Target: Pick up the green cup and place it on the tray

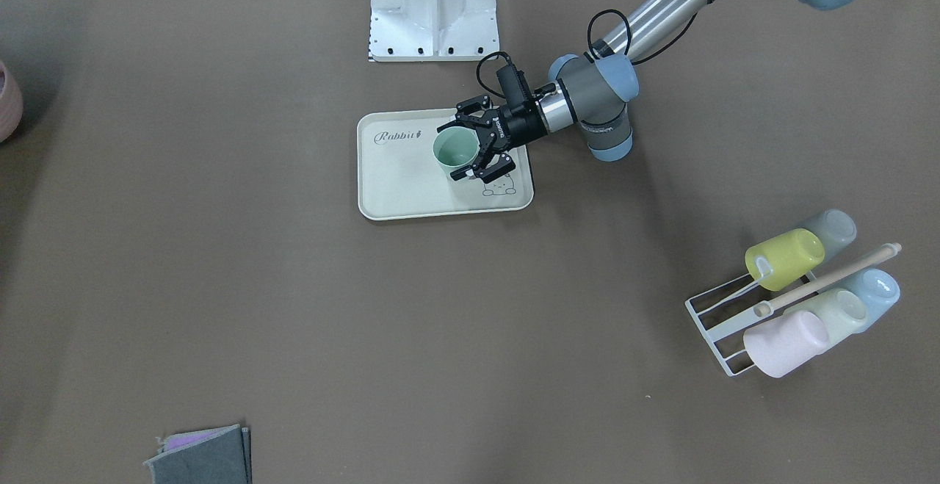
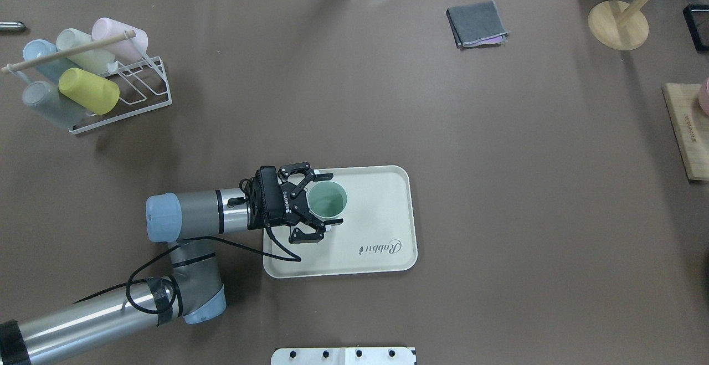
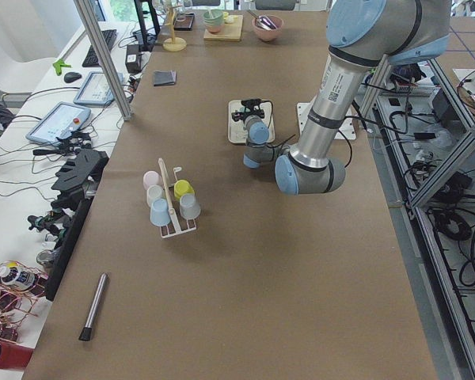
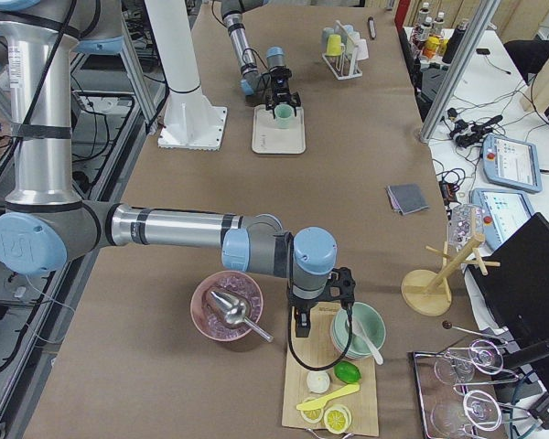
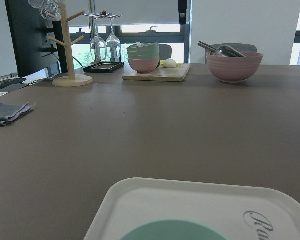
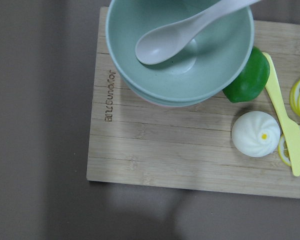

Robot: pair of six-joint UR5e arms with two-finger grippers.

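Left gripper (image 2: 335, 199) straddling green cup (image 2: 325, 201), I'm unable to tell if gripping | cup sitting upright, plain mint, on tray (image 2: 382, 210) | brown table (image 2: 498, 199) lying beneath.

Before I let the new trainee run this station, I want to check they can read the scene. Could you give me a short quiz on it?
1. True or false: the green cup is mouth-up over the tray.
2. Which arm does the gripper straddling that cup belong to? A) left B) right C) neither
3. How many cups lie on the rack?

Key: 1 true; 2 A; 3 five.
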